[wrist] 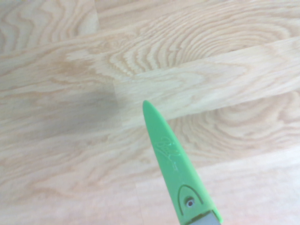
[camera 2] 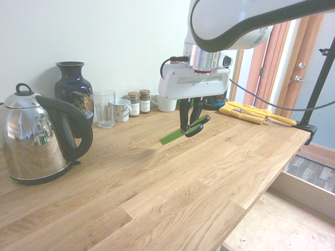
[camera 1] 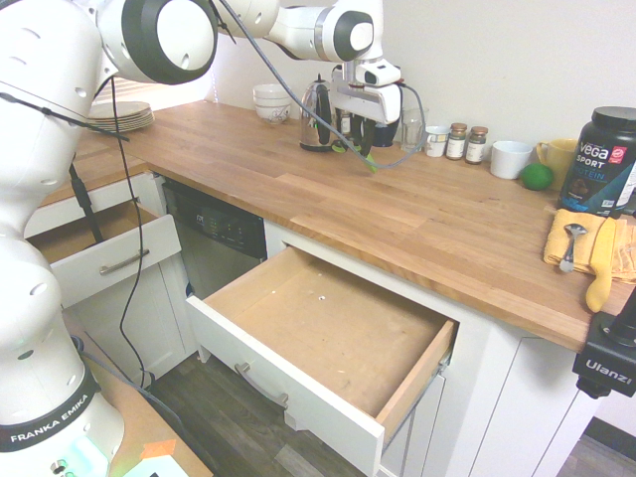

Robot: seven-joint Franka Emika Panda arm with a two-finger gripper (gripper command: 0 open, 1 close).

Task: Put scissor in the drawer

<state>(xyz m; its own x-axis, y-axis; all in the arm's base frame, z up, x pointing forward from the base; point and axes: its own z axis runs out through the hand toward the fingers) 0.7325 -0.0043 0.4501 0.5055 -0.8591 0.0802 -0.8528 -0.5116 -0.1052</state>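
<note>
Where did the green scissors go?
The scissor hangs in the gripper, tilted, above the wooden counter, in front of the spice jars.

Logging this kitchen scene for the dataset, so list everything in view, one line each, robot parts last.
scissor: one, lime green, held tilted above the worktop
drawer: one, white front, wood inside, pulled open, nothing in it
narrower drawer: one, white, open
worktop: one, light wood
kettle: one, steel with black handle
vase: one, dark blue, by the wall
glass: one, clear
spice jars: two, brown lids
mugs: two, white
protein tub: one, black
plates: stack, white
gripper: one, white, shut on the scissor
</note>
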